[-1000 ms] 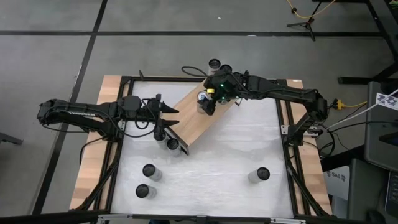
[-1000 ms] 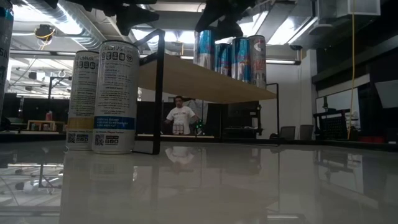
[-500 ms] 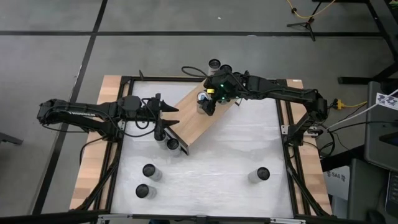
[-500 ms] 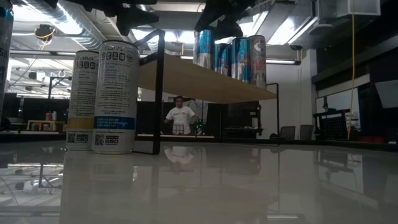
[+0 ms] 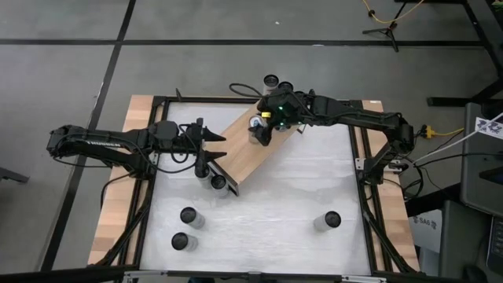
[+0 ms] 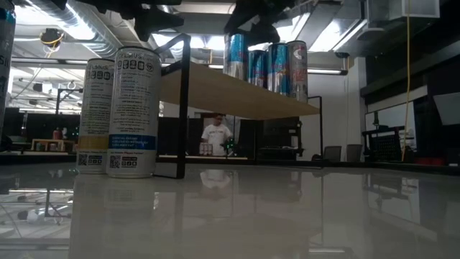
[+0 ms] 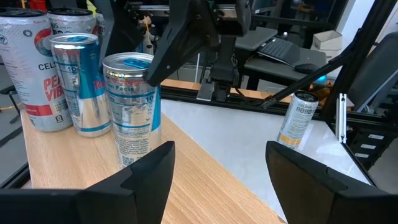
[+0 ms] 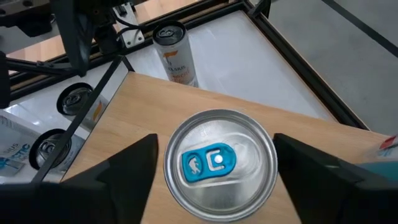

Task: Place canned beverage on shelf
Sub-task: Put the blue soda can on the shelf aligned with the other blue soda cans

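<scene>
White and glossy, the surface (image 5: 267,204) carries the shelf (image 5: 247,153), a light wooden board on thin black frame ends, lying at a slant across its far middle. Near the shelf's middle stands a blue-tabbed can (image 8: 216,162), and the right gripper (image 5: 262,130) sits directly over it with its fingers spread wide to either side of the can's top, not closed on it. Three more cans (image 7: 46,68) stand beyond that one on the board, as the left wrist view shows. The left gripper (image 5: 211,149) hovers at the shelf's near-left edge, its fingers wide apart and holding nothing. Other cans stand on the surface: two (image 5: 218,182) just beside the shelf's lower corner, a pair (image 5: 184,229) toward the near left, and a single can (image 5: 332,219) toward the near right. From the low view, two tall cans (image 6: 118,111) loom at left, and a person (image 6: 215,134) stands in the room beyond.
</scene>
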Available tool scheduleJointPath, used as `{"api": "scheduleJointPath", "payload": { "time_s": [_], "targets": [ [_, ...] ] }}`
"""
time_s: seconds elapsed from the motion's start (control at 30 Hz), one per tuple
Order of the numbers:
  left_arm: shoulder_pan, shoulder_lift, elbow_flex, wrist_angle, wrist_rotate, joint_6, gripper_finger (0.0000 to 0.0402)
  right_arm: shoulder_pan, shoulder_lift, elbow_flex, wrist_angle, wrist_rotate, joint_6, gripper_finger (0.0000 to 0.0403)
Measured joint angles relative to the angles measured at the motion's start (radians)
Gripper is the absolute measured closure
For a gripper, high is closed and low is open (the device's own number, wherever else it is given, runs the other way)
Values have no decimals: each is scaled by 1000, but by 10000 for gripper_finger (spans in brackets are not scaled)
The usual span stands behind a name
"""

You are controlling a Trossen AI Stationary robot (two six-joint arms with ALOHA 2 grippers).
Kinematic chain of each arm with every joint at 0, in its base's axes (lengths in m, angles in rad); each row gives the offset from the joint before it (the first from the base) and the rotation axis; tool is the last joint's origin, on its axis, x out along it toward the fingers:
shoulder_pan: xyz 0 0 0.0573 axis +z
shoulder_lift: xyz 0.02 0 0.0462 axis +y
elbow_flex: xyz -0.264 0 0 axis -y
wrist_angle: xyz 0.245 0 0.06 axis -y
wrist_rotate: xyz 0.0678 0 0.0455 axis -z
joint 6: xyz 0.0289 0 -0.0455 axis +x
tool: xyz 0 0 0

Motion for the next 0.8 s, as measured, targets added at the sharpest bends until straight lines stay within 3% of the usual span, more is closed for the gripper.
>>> {"api": "scheduleJointPath", "payload": {
  "time_s": [0.27, 0.5, 0.8],
  "targets": [
    [0, 0, 0, 0, 0, 0, 155, 1, 0, 0, 26, 0, 0, 9],
    [0, 29, 0, 29, 0, -4, 156, 1, 0, 5, 25, 0, -1, 17],
    [0, 181, 0, 208, -10, 0, 156, 0, 0, 73, 26, 0, -50, 19]
  ]
}}
